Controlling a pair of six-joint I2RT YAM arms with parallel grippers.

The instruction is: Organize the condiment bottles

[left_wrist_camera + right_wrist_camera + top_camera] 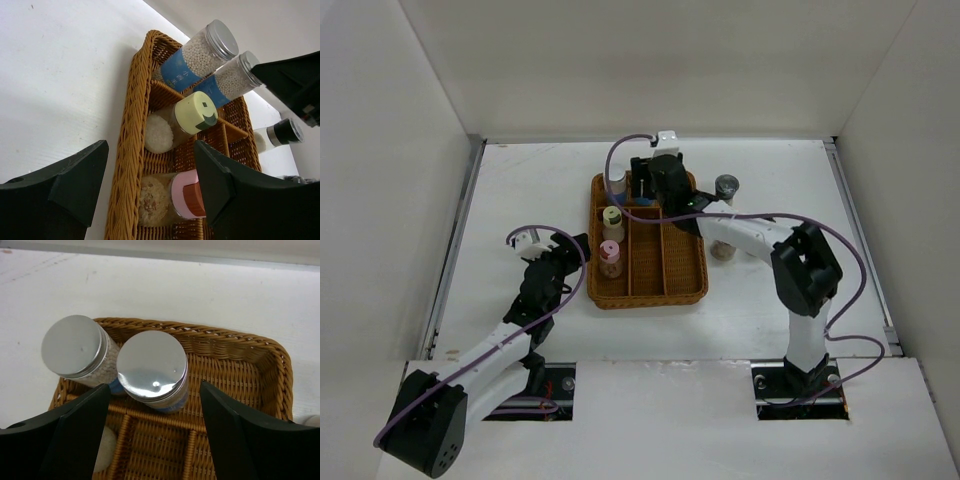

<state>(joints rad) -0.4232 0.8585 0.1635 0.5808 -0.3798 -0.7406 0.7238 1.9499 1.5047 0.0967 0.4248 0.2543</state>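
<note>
A brown wicker tray (670, 285) holds several condiment bottles. Two silver-capped, blue-labelled jars (75, 346) (151, 365) stand in its far end; they also show in the left wrist view (200, 52) (227, 80). A yellow-capped jar (187, 117) and a pink-capped jar (175, 197) stand in the left lane. My right gripper (155, 387) is open, just above the second silver-capped jar, touching nothing. My left gripper (151, 150) is open and empty, left of the tray's left rim (131, 150). A dark-capped jar (726, 186) stands outside, right of the tray.
Another jar (722, 251) stands on the table right of the tray, partly hidden under my right arm. The tray's middle and right lanes (678, 255) hold nothing. White walls enclose the table on three sides.
</note>
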